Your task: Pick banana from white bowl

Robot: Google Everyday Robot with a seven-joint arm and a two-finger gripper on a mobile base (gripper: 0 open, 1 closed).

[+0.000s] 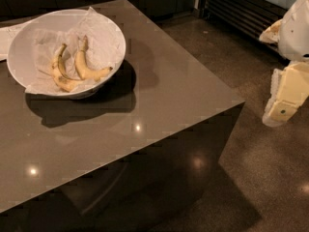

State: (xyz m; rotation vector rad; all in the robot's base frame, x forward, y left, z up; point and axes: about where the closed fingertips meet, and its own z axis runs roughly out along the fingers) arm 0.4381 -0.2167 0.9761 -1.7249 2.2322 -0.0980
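The white bowl [19,42], lined with crumpled white paper, sits at the back left of the dark table. The banana [87,65] lies in it right of centre, plump and gently curved, with its brownish stem pointing away and its dark tip to the right. A thinner, sharply curved banana [60,75] lies just left of it. My gripper [282,105], cream and white, hangs at the far right edge of the view, off the table and above the floor, well away from the bowl. It holds nothing that I can see.
The dark table [159,95] has its right edge and near corner between the gripper and the bowl. A white sheet [6,37] lies behind the bowl at the left edge. A slatted dark appliance front [241,8] stands at the back right. The floor is polished brown.
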